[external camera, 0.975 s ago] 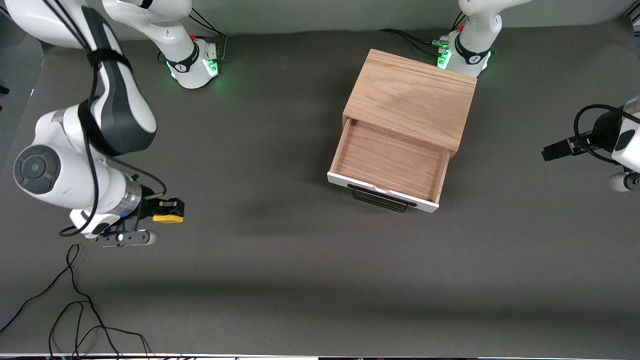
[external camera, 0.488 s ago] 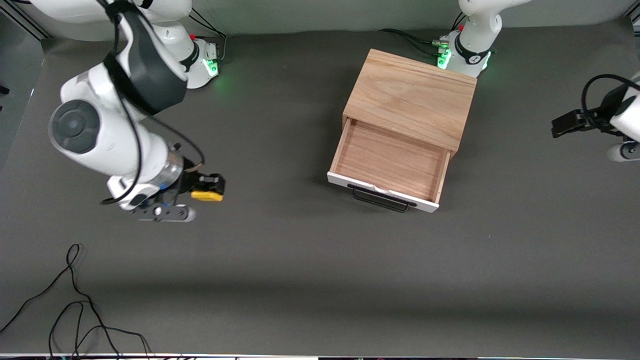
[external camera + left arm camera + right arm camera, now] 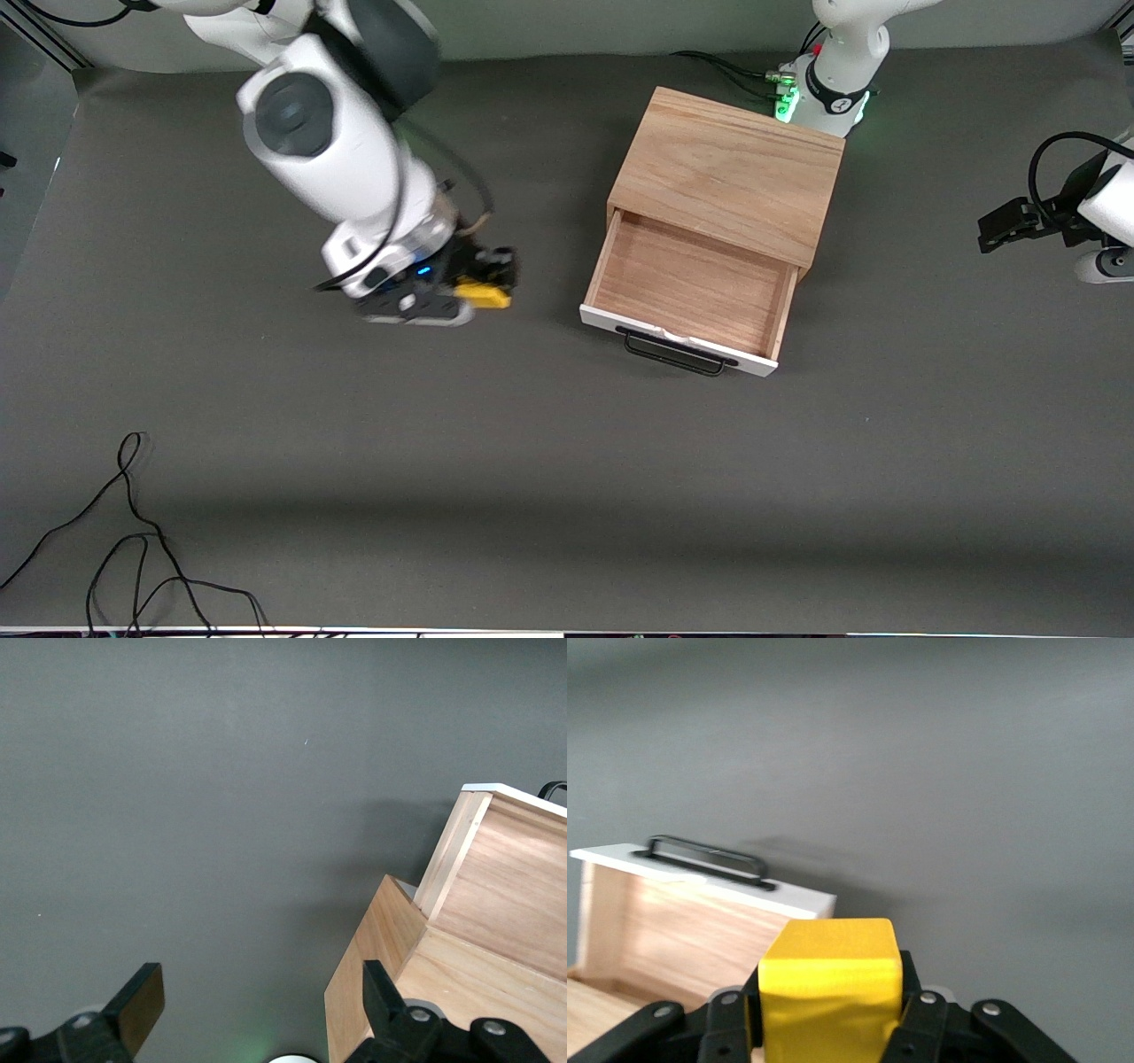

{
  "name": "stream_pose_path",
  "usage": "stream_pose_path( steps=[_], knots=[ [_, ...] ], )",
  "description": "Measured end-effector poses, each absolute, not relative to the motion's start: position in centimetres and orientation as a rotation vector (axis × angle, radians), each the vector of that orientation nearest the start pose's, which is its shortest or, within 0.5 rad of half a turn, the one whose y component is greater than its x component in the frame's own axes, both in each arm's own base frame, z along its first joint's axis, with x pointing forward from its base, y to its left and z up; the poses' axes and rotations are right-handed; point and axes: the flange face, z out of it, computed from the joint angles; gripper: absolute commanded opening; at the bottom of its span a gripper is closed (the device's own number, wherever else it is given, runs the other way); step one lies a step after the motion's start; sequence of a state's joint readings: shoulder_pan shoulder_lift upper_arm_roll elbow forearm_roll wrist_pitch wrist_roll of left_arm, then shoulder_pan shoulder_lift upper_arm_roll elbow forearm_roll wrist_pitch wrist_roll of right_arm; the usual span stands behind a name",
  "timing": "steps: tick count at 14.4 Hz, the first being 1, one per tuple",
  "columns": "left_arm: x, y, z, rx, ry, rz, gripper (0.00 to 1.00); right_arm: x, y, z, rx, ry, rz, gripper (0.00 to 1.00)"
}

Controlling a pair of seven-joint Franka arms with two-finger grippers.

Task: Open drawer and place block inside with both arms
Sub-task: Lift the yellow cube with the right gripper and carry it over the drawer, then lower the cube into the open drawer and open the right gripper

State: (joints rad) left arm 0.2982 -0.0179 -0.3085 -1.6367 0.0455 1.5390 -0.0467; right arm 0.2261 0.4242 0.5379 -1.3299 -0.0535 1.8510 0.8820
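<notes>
The light oak cabinet (image 3: 728, 173) stands near the left arm's base, and its drawer (image 3: 689, 291) is pulled out, showing a bare wood interior, a white front panel and a black bar handle (image 3: 673, 353). The small yellow block (image 3: 485, 293) hangs in the air over the bare mat beside the drawer, toward the right arm's end, with my right gripper (image 3: 486, 284) shut on it. In the right wrist view the block (image 3: 830, 985) fills the space between the fingers, with the drawer front (image 3: 709, 877) ahead. My left gripper (image 3: 263, 1005) is open over the mat beside the cabinet (image 3: 443, 988), at the left arm's end.
Loose black cables (image 3: 124, 540) lie on the dark grey mat (image 3: 532, 461) at the corner nearest the front camera, toward the right arm's end. The two arm bases (image 3: 828, 89) stand along the table edge farthest from the camera.
The right arm has swung the held block from the right arm's end of the table toward the open drawer. The left gripper has drawn back a little toward its end of the table.
</notes>
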Motion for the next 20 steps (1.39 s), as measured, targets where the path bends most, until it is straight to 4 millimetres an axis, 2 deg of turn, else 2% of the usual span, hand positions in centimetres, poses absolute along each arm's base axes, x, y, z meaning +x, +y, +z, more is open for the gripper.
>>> stream_pose_path(
  steps=[3,7,10,13,14,15,16,17,19,20],
  knots=[
    [54.7,0.0,60.6,-3.093,-0.055,0.100,1.00,50.3,49.6,50.0,-2.905,0.188,0.027,0.08],
    [54.8,-0.8,60.6,-3.099,-0.021,0.096,1.00,46.9,56.7,41.6,-2.940,0.252,-0.013,0.08],
    [54.8,-0.7,60.6,-3.102,0.012,0.097,1.00,45.8,59.4,36.2,-2.936,0.301,-0.034,0.08],
    [54.9,-0.8,60.6,-3.106,0.039,0.093,1.00,45.6,59.9,33.6,-2.944,0.345,0.008,0.11],
    [54.9,-1.0,60.6,-3.107,0.046,0.093,1.00,45.5,60.0,32.9,-2.945,0.379,0.022,0.16],
    [54.9,-1.3,60.6,-3.107,0.055,0.093,1.00,45.2,60.2,32.2,-2.948,0.408,0.038,0.34],
    [54.9,-1.4,60.6,-3.107,0.058,0.093,1.00,44.8,60.5,31.5,-2.951,0.428,0.052,0.36],
    [54.9,-1.4,60.6,-3.107,0.056,0.093,1.00,44.5,60.7,31.0,-2.954,0.435,0.061,0.53],
    [54.9,-1.1,60.6,-3.108,0.047,0.092,1.00,44.1,61.1,30.7,-2.955,0.438,0.069,0.70],
    [54.9,-1.0,60.7,-3.112,0.045,0.092,1.00,44.1,61.1,30.7,-2.954,0.440,0.068,0.99]
  ],
)
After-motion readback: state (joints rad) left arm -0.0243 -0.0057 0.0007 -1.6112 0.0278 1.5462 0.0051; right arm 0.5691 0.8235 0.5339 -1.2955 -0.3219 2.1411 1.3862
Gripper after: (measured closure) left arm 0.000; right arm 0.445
